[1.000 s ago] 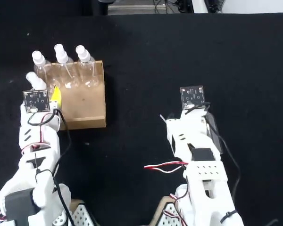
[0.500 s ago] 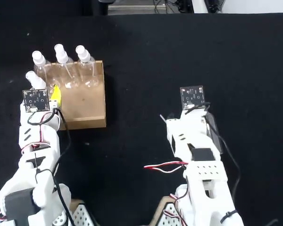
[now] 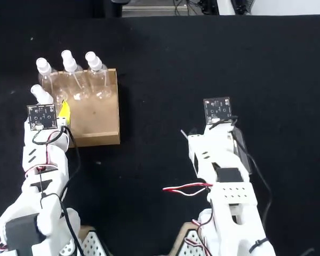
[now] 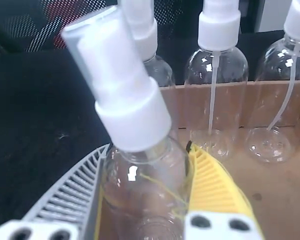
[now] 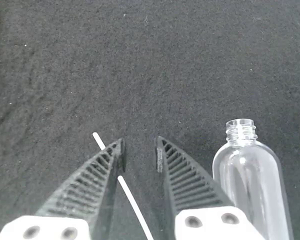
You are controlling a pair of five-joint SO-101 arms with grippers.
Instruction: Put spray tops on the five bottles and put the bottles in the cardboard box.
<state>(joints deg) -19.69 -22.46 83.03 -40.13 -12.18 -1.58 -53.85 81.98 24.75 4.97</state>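
Black cloth covers the table (image 3: 165, 64). Near its left edge, the cardboard box (image 3: 98, 120) holds three capped bottles (image 3: 69, 72) along its far wall. The left claw (image 4: 149, 165) pinches a fourth capped bottle (image 4: 135, 135) at the box's left edge. The right claw (image 5: 139, 150), slightly spread, sits just beside a topless bottle (image 5: 250, 170).

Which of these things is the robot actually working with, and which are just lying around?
Job:
- cardboard box
- three capped bottles standing in it
- fourth capped bottle in the left gripper
- uncapped bottle lying by the right gripper
- thin white tube beneath it

Lying about:
- cables beyond the table
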